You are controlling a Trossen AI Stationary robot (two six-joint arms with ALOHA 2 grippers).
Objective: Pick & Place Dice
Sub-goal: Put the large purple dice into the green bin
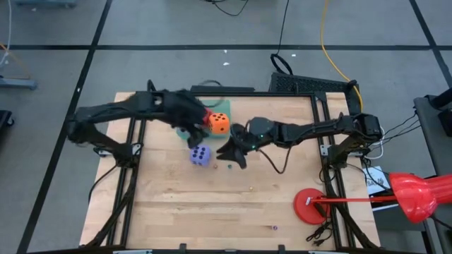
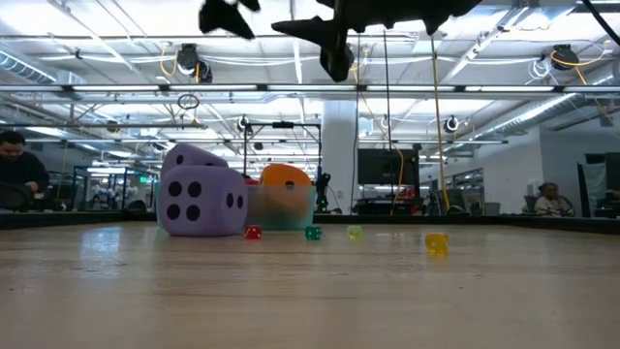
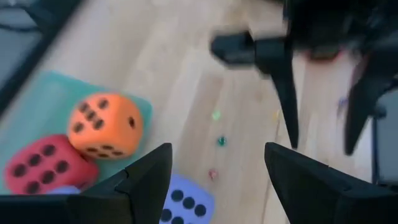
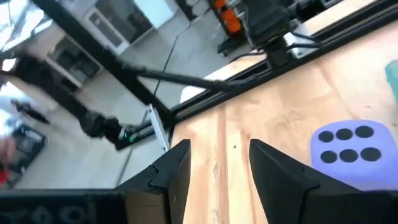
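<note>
An orange die (image 3: 106,124) and a red die (image 3: 43,165) sit on the teal tray (image 3: 46,93) at the far middle of the table. A purple-blue die (image 1: 200,155) rests on the bare wood just near of the tray, and a second purple one (image 2: 189,155) shows behind it in the low view. My left gripper (image 3: 217,152) hangs open above the tray's near edge, over the dice, with nothing between its fingers. My right gripper (image 4: 219,146) stands open to the right of the purple die (image 4: 348,146), raised off the table and holding nothing.
Several tiny coloured dice (image 2: 313,233) lie scattered on the wood right of the purple die. A red disc with a red handle (image 1: 311,204) sits at the near right corner. The two grippers stand close together over the table's middle (image 1: 232,148).
</note>
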